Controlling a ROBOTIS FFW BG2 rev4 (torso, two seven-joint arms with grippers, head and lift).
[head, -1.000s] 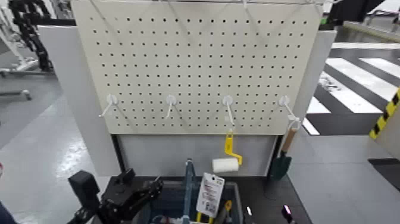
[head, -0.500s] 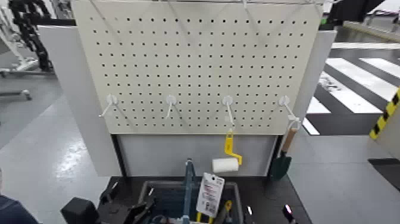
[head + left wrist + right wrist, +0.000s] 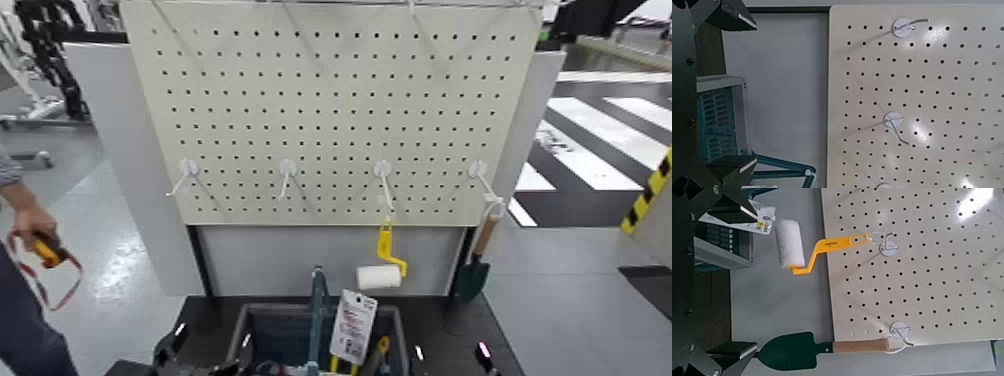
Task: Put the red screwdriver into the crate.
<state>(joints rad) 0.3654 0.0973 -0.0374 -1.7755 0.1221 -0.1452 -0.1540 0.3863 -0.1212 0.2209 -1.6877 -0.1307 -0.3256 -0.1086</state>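
The red screwdriver does not show in any view. The crate point(image 3: 268, 312), a dark grey-blue bin, sits at the bottom centre of the head view below the pegboard, holding a tagged package and some tools. My left gripper point(image 3: 746, 92) hangs low beside the crate's left end, open, with nothing between its fingers; only its fingertips point(image 3: 172, 343) reach into the head view. The crate's ribbed wall point(image 3: 717, 117) lies just behind it. My right gripper point(image 3: 723, 274) is also low, at the crate's right end point(image 3: 450, 358), open and empty.
A cream pegboard point(image 3: 330, 110) with white hooks stands behind the crate. A yellow-handled paint roller point(image 3: 380, 270) and a green trowel point(image 3: 472, 272) hang from it. At the far left, a person's hand point(image 3: 30, 228) holds an orange object with a red strap.
My left arm has dropped from beside the crate to the bottom edge of the head view. A person's hand with an orange object has come in at the left.
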